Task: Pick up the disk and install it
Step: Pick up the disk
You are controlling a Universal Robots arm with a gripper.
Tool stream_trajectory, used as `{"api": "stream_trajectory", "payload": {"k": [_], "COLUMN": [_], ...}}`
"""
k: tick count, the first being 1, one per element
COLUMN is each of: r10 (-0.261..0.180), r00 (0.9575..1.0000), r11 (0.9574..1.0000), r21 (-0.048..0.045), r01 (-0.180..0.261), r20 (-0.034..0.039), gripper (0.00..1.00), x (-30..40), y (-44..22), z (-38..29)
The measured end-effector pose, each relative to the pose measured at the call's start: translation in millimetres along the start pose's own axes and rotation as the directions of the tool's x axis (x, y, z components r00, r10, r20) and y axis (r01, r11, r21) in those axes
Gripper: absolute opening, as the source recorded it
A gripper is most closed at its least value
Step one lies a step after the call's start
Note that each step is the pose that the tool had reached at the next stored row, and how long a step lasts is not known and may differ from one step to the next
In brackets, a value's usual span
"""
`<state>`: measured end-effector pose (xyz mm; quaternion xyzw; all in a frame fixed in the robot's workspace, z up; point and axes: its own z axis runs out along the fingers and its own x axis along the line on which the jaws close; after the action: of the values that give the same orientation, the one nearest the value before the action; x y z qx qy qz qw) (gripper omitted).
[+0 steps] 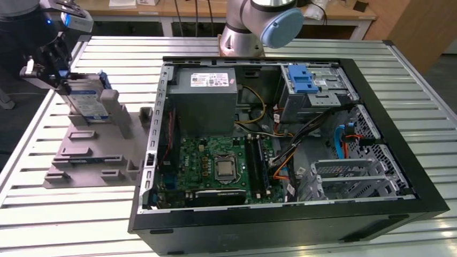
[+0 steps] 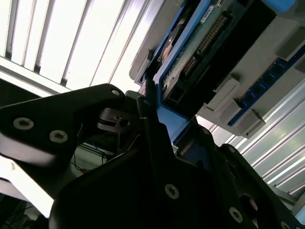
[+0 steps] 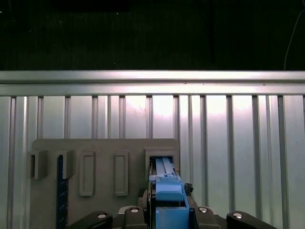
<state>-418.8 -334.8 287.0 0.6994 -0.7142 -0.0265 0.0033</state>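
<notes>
You had a table (image 1: 93, 48) of ribbed aluminium slats under everything, its bright grooves running straight in the first wrist view (image 3: 228, 133). Behind it stood pale wooden desks (image 1: 185, 10), and the arm's (image 1: 250, 27) grey base with its light-blue joint cap rose at the table's far edge.

In the middle lay an open black computer case (image 1: 400, 176), boxy and hard-edged. Inside were a dull grey metal power supply (image 1: 203, 99), a green circuit board (image 1: 218, 163) and a perforated metal drive cage with a blue plastic latch (image 1: 307, 80).

Toward the exterior view's left sat a matte grey fixture (image 1: 85, 155), a flat plate with raised rectangular slots. In the first wrist view (image 3: 102, 145) you could count 5 of them in a row.

The disk (image 1: 87, 101) stood upright on edge in the fixture's far slot, a flat silver-grey slab with a white-and-blue label inside a blue plastic carrier. Your gripper (image 1: 63, 83), black and angular, was at the disk's upper edge. In the first wrist view the gripper (image 3: 167, 191) had its jaws drawn in on either side of the disk's blue carrier (image 3: 169, 205), clamped on it. In the second wrist view a black finger (image 2: 147, 109) lay against the carrier's edge, and the disk's underside (image 2: 190, 52) showed a row of connector pins
</notes>
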Motion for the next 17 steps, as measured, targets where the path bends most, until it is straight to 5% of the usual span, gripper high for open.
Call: {"api": "stream_trajectory", "payload": {"k": [2,10,17], "r10": [0.000,0.000,0.000], "r00": [1.0000,1.0000,1.0000], "r11": [1.0000,1.0000,1.0000], "r21": [0.0000,0.0000,0.0000], "r01": [0.000,0.000,0.000], "r20": [0.0001,0.0000,0.0000], "gripper": [0.36,0.36,0.36], "x": [0.0,-0.2,-0.2], "y": [0.0,0.4,0.4], "z": [0.0,-9.7,-10.2]}}
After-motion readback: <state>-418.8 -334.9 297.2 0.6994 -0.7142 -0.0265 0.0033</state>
